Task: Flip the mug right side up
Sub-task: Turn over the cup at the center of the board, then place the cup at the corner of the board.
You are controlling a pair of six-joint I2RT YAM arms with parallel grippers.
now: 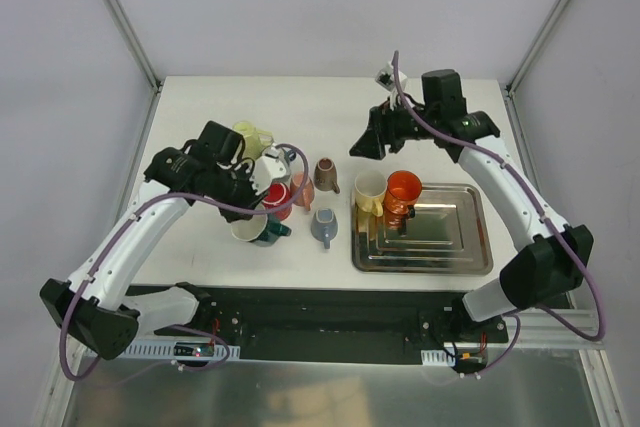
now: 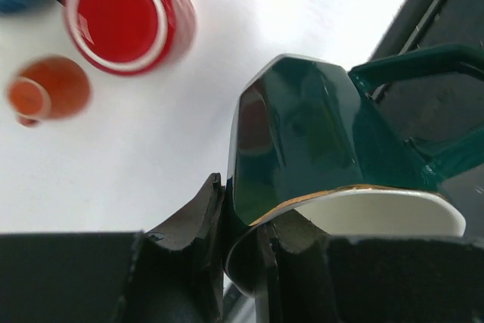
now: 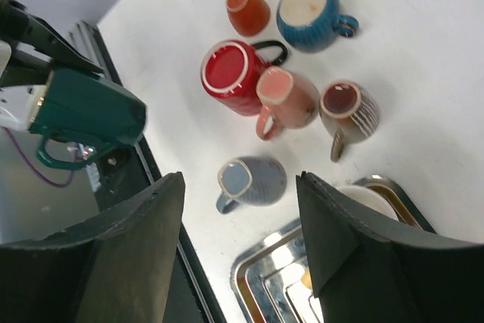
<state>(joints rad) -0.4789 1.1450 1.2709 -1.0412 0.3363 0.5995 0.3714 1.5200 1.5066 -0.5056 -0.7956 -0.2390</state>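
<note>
My left claw (image 2: 240, 225) is clamped on the rim of the green mug (image 2: 302, 134), seemingly with one finger inside the white bowl and one outside. The mug hangs clear of the worktop (image 1: 230, 97), toward its near edge and left of centre. Its long axis runs away from the claw, foot outward and tilted. From above I see part of the white mouth; from the right wrist it lies close to level, handle underneath. So I judge the turn belongs to the left wrist. The right claw (image 3: 240, 187) stands apart and empty, well off over the far right half.

For setting down, the crowd just beyond looks like the hazard: the red mug (image 1: 277, 197) nearest, then the pink mug (image 3: 286, 96) and the grey mug (image 1: 323, 227). The tray (image 1: 470, 247) by the near right corner is out of the way.
</note>
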